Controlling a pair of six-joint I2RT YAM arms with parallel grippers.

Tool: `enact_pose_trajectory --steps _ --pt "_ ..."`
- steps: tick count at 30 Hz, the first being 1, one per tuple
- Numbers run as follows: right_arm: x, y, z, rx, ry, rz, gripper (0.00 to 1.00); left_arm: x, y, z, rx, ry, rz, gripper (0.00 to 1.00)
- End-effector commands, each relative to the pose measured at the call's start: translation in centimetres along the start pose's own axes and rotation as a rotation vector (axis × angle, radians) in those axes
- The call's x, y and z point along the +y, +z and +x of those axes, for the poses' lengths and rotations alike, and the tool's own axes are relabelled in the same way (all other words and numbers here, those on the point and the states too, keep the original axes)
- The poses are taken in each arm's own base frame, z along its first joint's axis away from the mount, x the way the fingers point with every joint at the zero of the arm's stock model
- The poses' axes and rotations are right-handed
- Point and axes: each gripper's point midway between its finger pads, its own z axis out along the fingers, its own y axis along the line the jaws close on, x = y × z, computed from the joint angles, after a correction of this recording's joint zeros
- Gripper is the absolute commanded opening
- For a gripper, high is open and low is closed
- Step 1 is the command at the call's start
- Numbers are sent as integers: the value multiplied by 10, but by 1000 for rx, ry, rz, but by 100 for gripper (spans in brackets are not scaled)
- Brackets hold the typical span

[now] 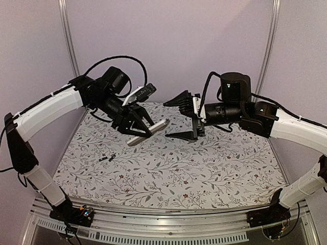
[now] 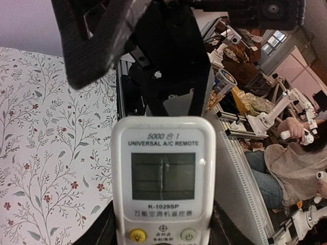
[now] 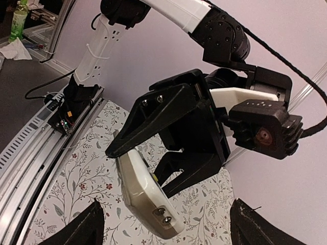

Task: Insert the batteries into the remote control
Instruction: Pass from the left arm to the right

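My left gripper (image 1: 143,131) is shut on the white remote control (image 1: 149,130) and holds it in the air above the back of the table, display side toward its own wrist camera. The left wrist view shows the remote's display and buttons (image 2: 163,176) between dark fingers (image 2: 102,236). In the right wrist view the remote's greyish-tan back and end (image 3: 145,196) point at my right gripper (image 3: 167,217). My right gripper (image 1: 166,120) is open and empty, just right of the remote. Two small dark batteries (image 1: 106,158) lie on the table at the left.
The table is covered by a floral cloth (image 1: 204,168). Purple walls close in the back and sides. A metal rail (image 1: 168,224) runs along the near edge with both arm bases on it.
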Motion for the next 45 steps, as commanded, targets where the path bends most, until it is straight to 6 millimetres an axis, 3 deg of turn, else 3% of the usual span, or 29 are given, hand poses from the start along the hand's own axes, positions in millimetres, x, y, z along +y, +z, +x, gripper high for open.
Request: enact_pose_trajectory --steps 1,4,12,20,23,25,26,29,31,36,39,42,45 --pt "11 4 -1 7 -55 -75 76 -20 10 7 35 83 34 0" --pt "18 8 -4 -11 -37 -129 61 -17 11 4 28 71 29 0" --pt "34 19 -4 -19 -32 -190 41 -14 12 0 18 57 29 0" --pt "41 12 -16 -63 -29 -235 20 -9 12 0 21 60 10 0" --pt "41 11 -17 -61 -15 -232 8 -8 11 -2 21 72 -1 1" --pt "40 11 -15 -51 -3 -224 1 -7 10 -3 22 81 -13 39" --pt "40 10 -15 -49 -1 -217 1 -6 10 -3 23 88 -23 52" --pt "40 8 -14 -42 18 -206 0 -1 4 -7 16 108 -66 81" --pt "37 7 -12 -22 51 -183 1 2 -2 -14 4 129 -108 93" --pt "29 6 5 66 171 -113 0 8 -21 -27 -33 234 -231 100" --pt "20 8 9 84 231 -58 0 24 -27 -32 -69 291 -354 99" --pt "12 9 11 103 292 -25 0 15 -41 -52 -74 476 -439 99" --pt "6 9 4 90 346 -14 0 10 -35 -50 -9 673 -540 99"
